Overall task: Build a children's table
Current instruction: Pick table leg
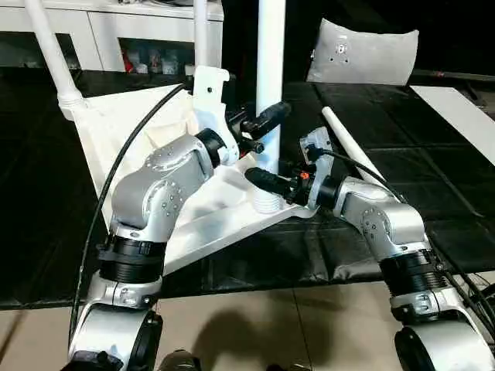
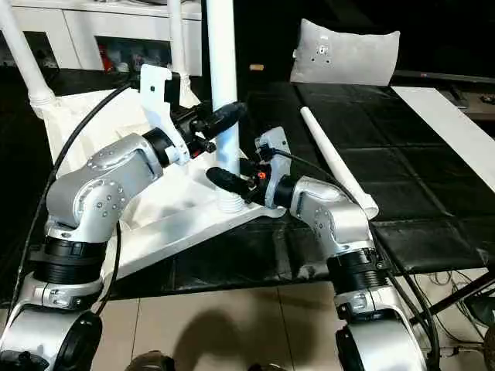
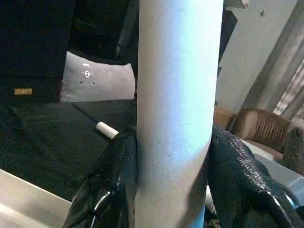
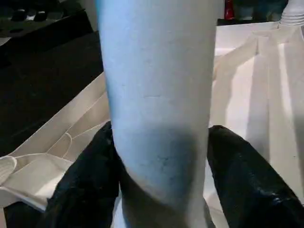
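Note:
The white table top lies upside down on the black mat, ribbed side up. A white leg stands upright in its near corner socket. My left gripper is shut on this leg partway up, and its black fingers press both sides. My right gripper is shut on the same leg just above the socket, with its fingers hugging it. Two more legs stand in the far corners. A loose leg lies on the mat to the right.
A light-grey panel with small holes rests at the back right of the mat. White cabinets stand behind the table top. A flat white board lies at the far right. Tiled floor runs along the mat's near edge.

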{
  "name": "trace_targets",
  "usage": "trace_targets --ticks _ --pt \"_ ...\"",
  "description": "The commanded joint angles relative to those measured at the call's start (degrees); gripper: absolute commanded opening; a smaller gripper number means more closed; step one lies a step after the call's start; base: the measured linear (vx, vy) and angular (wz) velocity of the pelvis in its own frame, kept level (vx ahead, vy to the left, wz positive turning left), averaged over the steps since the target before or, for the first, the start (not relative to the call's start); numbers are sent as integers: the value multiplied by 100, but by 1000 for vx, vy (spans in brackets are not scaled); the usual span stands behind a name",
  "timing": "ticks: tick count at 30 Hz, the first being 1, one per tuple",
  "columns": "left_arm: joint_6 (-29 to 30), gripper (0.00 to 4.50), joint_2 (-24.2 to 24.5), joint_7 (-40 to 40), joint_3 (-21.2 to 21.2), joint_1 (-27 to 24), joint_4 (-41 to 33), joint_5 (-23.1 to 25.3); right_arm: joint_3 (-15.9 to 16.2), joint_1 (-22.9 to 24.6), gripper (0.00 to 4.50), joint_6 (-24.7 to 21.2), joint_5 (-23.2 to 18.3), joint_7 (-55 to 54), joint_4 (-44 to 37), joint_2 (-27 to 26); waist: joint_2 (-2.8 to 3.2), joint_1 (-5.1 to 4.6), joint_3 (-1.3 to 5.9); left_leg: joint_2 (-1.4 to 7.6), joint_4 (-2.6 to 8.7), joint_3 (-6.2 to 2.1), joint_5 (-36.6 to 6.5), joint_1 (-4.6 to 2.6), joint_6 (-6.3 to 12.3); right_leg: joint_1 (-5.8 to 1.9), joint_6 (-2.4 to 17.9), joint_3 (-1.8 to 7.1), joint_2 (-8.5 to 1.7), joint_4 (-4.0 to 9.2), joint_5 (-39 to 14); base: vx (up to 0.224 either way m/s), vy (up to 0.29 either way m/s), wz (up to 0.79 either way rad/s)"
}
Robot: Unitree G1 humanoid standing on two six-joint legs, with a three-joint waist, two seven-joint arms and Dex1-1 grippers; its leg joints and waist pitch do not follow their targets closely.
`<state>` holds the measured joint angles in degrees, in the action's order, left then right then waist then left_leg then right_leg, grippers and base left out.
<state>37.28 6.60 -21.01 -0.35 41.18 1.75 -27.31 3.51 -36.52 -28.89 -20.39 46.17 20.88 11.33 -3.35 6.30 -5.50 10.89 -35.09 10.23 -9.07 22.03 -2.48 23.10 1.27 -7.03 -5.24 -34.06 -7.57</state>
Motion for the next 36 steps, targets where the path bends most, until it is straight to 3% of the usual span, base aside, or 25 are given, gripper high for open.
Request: trace_targets --ticks 1,9,10,11,12,15,18,23,27,32,33,36 --pt "10 182 -8 -36 -75 133 -153 4 -12 -64 243 -62 25 -70 -82 24 103 -22 558 273 455 -161 -1987 -170 -416 -256 480 306 -427 492 -2551 0 0 0" --pt "52 182 -62 -53 14 145 -107 -57 34 17 195 -101 -147 342 -217 97 102 -17 557 274 452 -159 -2009 -172 -405 -253 482 305 -427 498 -2562 0 0 0" --pt "58 182 -67 -53 23 144 -108 -68 34 19 195 -101 -151 353 -220 100 128 -11 557 271 451 -161 -2002 -168 -408 -258 492 307 -431 494 -2549 0 0 0" --pt "103 238 -69 -141 48 132 -127 -158 20 36 193 -111 -214 474 -239 135 113 -11 561 273 452 -160 -1988 -165 -402 -259 491 306 -425 496 -2510 0 0 0" --pt "152 252 -67 -190 58 124 -145 -219 13 45 192 -107 -245 550 -244 163 110 -11 563 271 451 -159 -1989 -168 -393 -262 501 304 -422 492 -2494 0 0 0" --pt "170 252 -46 -285 51 109 -180 -274 5 75 191 -114 -316 774 -269 248 132 1 563 271 447 -159 -1968 -163 -368 -267 546 304 -427 488 -2465 0 0 0" --pt "177 252 -87 -361 182 106 -164 -447 -1 138 191 -132 -445 1119 -357 368 117 4 564 280 450 -158 -1957 -159 -356 -274 598 306 -415 471 -2343 0 0 0" --pt "358 252 -251 -725 737 100 -74 -1302 9 259 189 -274 -718 1776 -551 642 99 27 566 259 421 -139 -1894 -144 -256 -301 675 299 -429 481 -2409 0 0 0" --pt "614 252 -188 -1342 796 -40 -340 -1907 50 352 189 -378 -906 2131 -735 778 106 31 565 277 433 -147 -1895 -148 -239 -297 718 296 -423 476 -2410 0 0 0" --pt "590 252 -100 -1636 684 -148 -496 -1948 50 369 189 -399 -922 2187 -753 805 120 15 543 280 444 -162 -2063 -170 -308 -276 640 289 -422 506 -2655 0 0 0" --pt "580 224 -86 -1660 665 -169 -511 -1945 43 372 189 -407 -927 2209 -756 808 127 16 543 276 440 -158 -2090 -176 -311 -271 623 286 -419 512 -2699 0 0 0" --pt "601 211 -106 -1646 712 -182 -438 -2004 38 388 189 -432 -950 2266 -783 828 127 18 540 270 436 -162 -2131 -182 -316 -268 535 277 -421 538 -2862 0 0 0"
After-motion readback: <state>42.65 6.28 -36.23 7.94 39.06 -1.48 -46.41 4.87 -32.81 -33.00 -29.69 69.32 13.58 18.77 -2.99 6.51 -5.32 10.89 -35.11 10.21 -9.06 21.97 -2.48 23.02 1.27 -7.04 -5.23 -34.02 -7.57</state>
